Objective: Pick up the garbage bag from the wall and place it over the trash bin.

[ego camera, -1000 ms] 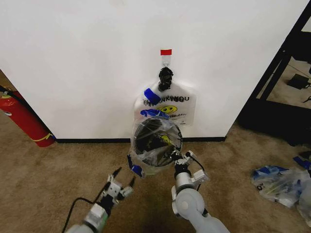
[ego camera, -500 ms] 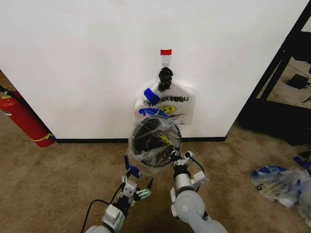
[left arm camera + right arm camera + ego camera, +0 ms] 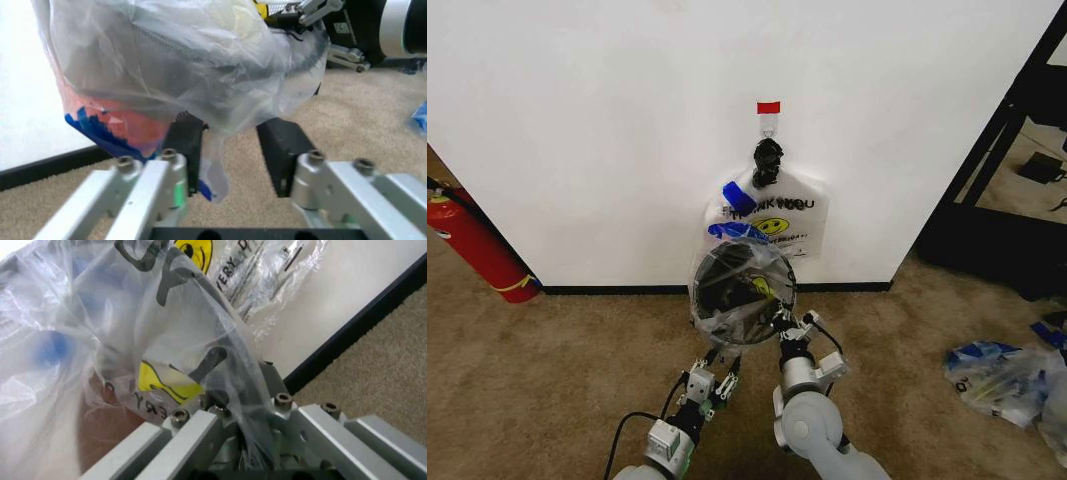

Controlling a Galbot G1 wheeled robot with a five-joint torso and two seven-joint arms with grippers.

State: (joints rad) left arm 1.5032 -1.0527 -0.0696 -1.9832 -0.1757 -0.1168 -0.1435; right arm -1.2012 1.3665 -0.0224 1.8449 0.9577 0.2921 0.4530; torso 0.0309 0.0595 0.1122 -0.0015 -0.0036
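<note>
Since a second ago, my left end effector (image 3: 717, 378) has swung in under the trash bin (image 3: 739, 290), fingers spread around a hanging fold of the garbage bag (image 3: 732, 320), not yet closed. My right end effector (image 3: 787, 328), at the bin's near rim, stays clamped on the clear plastic draped over the bin. I'd pinch that fold and pull down evenly, avoiding tears.
</note>
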